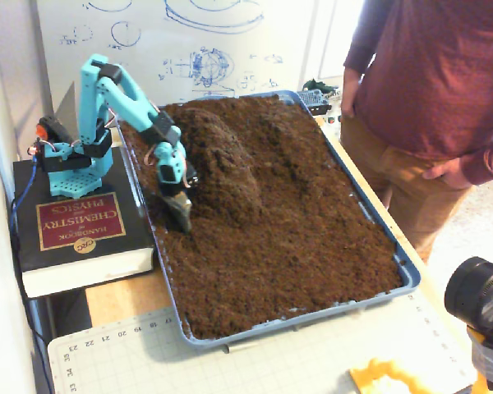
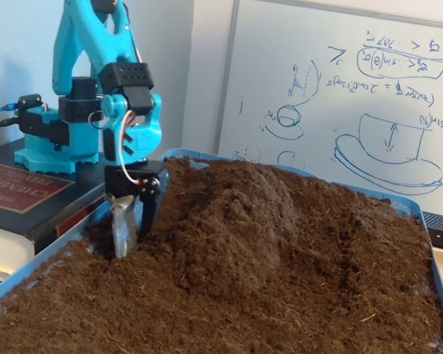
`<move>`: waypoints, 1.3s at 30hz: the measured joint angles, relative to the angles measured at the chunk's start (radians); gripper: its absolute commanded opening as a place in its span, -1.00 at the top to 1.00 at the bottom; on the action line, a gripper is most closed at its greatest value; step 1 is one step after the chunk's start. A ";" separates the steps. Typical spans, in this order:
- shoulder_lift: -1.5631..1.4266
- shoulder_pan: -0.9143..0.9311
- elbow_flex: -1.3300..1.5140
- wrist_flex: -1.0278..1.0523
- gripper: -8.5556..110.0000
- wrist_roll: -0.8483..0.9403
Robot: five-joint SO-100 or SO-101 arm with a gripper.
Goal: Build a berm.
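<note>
End effector [image 1: 181, 215] beside berm [image 1: 222, 164]

This looks like a lab or a makeshift research workroom. A whiteboard [image 2: 332, 110] covered in blue marker sketches and formulas fills the wall behind the bench [image 1: 119, 300]. The small turquoise robot arm [image 1: 115, 90] stands on a thick chemistry and physics handbook [image 1: 78, 226] used as a base. A gridded cutting mat [image 1: 255, 361] lies at the bench's near edge, and a camera lens [image 1: 476, 295] points in from the lower right. A person in a maroon shirt [image 1: 431, 74] stands beside the bench.
</note>
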State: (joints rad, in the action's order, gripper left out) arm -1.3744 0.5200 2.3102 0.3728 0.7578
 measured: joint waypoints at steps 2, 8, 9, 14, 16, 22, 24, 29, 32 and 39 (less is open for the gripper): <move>0.018 -0.011 -0.021 0.000 0.85 -0.002; 0.038 -0.034 -0.049 0.000 0.85 -0.005; 0.043 -0.040 -0.055 0.000 0.85 -0.012; 0.064 -0.072 -0.084 0.000 0.85 -0.094; 0.064 -0.083 -0.086 0.000 0.85 -0.120; 0.028 -0.114 -0.086 -0.002 0.85 -0.170; 0.020 -0.129 -0.086 -0.002 0.85 -0.176; -0.002 -0.155 -0.086 -0.003 0.85 -0.178; -0.021 -0.178 -0.086 -0.003 0.85 -0.181; -0.067 -0.219 -0.086 -0.005 0.85 -0.193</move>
State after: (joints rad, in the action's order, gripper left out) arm -1.4419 0.3007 2.2243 0.3682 0.5645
